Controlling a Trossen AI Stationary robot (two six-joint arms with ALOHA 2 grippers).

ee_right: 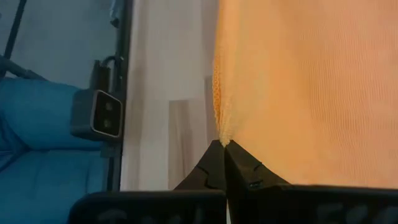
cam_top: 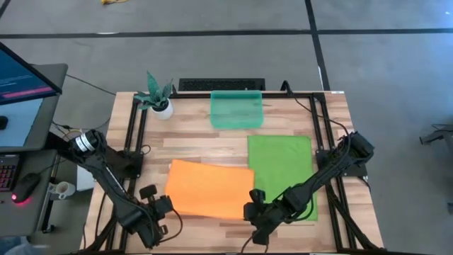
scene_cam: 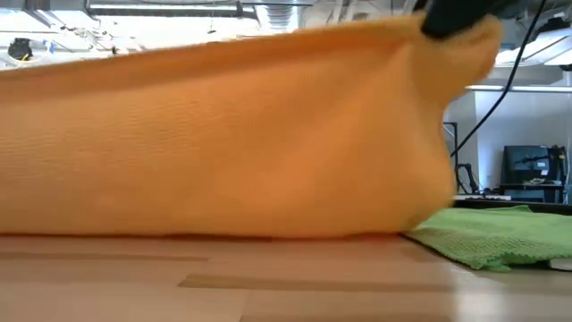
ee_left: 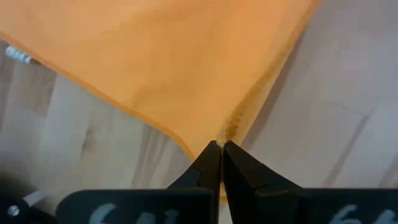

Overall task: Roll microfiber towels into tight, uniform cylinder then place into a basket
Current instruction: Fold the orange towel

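High view: the orange towel (cam_top: 209, 188) lay near the table's (cam_top: 191, 142) front edge, beside the green towel (cam_top: 281, 170) on its right and overlapping it a little. The basket (cam_top: 237, 110) stood empty at the back, next to a plant (cam_top: 157, 95). The left gripper (cam_top: 164, 207) sat at the orange towel's near left corner, the right gripper (cam_top: 253, 202) at its near right corner.

Low view: the orange towel (scene_cam: 223, 143) filled most of the picture, its near edge lifted off the table (scene_cam: 286, 286) — a dark fingertip showed at its raised corner. The green towel (scene_cam: 496, 234) lay flat behind.

Left wrist view: the left gripper (ee_left: 221, 147) had its fingers (ee_left: 208, 163) closed tight, pinching the orange corner (ee_left: 230, 127).

Right wrist view: the right gripper (ee_right: 222, 145) was likewise clamped on the other corner (ee_right: 225, 127), no gap between the fingers (ee_right: 239, 162).

I judged this the start of the roll — both near corners gripped and raised, nothing rolled yet. The next move would call for both arms carrying the edge over toward the back together, keeping it level so the cylinder comes out even.
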